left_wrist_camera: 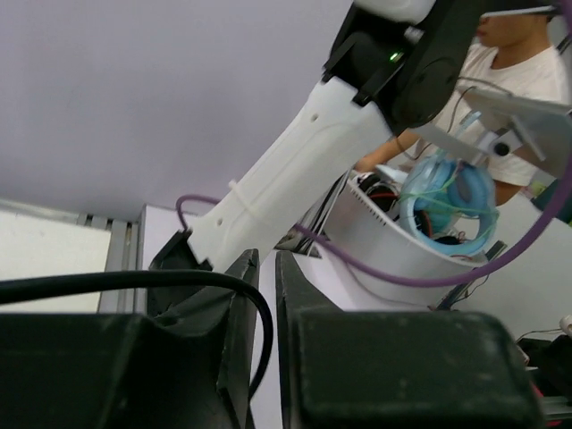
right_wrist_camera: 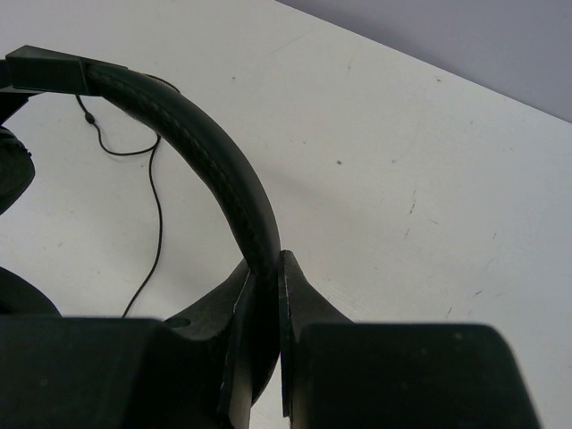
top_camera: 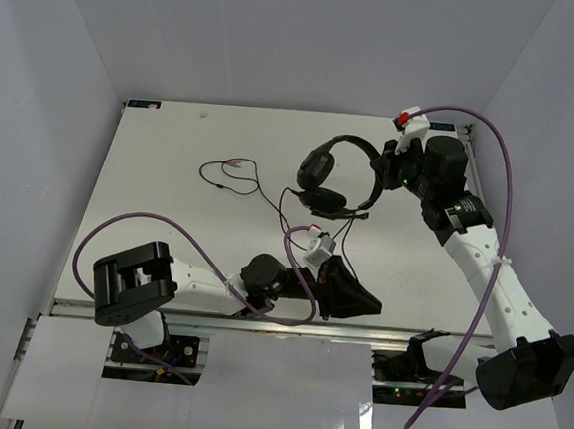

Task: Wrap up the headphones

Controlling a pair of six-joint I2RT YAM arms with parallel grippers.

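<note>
Right arm outstretched, right gripper (right_wrist_camera: 264, 268) clamped — left gripper (left_wrist_camera: 265, 265) raised, jaws nearly closed

Your right wrist view cuts the headphones (right_wrist_camera: 214, 170) off at 9 o'clock, earcups (right_wrist_camera: 11, 174) mostly lost. In your left wrist view, you cannot tell whether the left pincer (left_wrist_camera: 266, 268) actually pinches the cord (left_wrist_camera: 107, 282).

My black headphones (top_camera: 335, 174) sit toward the far right, their thin stitched headband (right_wrist_camera: 214, 152) arching up and pinched in my right gripper (right_wrist_camera: 264, 268); the two round earcups (top_camera: 316, 164) lie close together, and the thin cord (right_wrist_camera: 160, 214) trails loose
</note>
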